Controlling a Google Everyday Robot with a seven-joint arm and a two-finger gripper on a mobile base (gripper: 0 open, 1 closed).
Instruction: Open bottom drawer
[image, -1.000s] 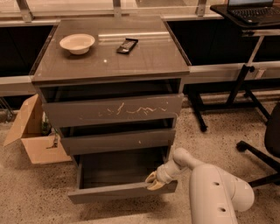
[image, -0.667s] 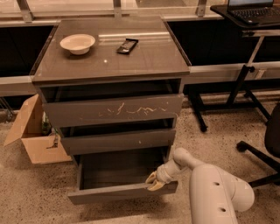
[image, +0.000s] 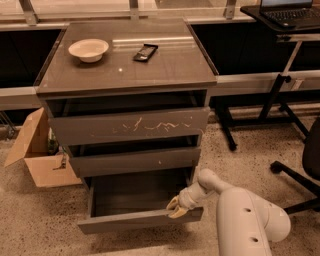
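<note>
- The bottom drawer (image: 135, 220) stands out from the cabinet, and its cavity is open from above along the front part. The middle drawer (image: 135, 161) overhangs the rear part.
- The gripper (image: 175, 206) sits at the top edge of that drawer's front, toward the right end. The white arm (image: 245, 220) behind it fills the floor off the drawer's right corner.
- On the left, an open cardboard box (image: 40, 160) stands near the cabinet's side and narrows the way in.
- On the right, dark desk legs (image: 227, 127) and an office chair base (image: 295, 172) stand on the floor, with open floor between them.
- On the cabinet top (image: 170, 70), a bowl (image: 88, 49) and a dark flat object (image: 145, 51) sit toward the back. The front strip is free.
</note>
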